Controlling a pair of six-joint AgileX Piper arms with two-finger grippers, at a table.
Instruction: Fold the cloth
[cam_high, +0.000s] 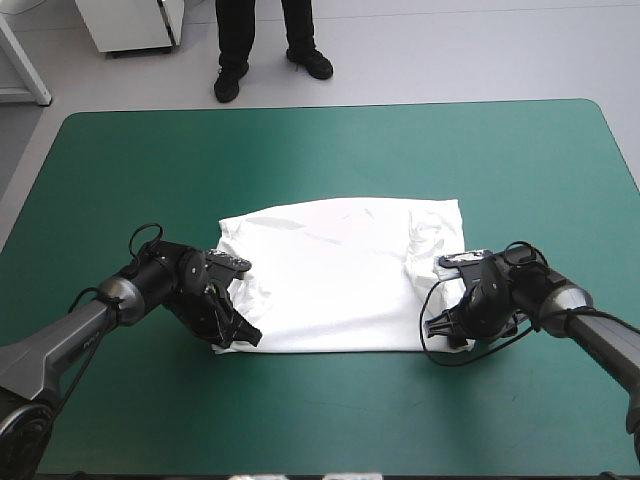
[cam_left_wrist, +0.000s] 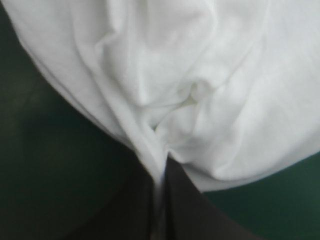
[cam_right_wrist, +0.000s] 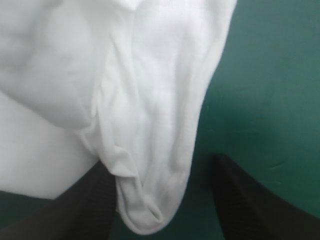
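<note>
The T-shirt lies mid-frame on the tabletop. The left gripper pinches its lower-left corner, and the right gripper gapes around the lower-right corner.

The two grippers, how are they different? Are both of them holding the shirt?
The left gripper is shut, pinching the T-shirt. The right gripper is open, and a fold of the T-shirt lies between its spread fingers. The left gripper is at the T-shirt's near left corner, while the right gripper is at its near right corner. Both have black fingers and sit low at the T-shirt's near edge, on the teal-green table.
</note>
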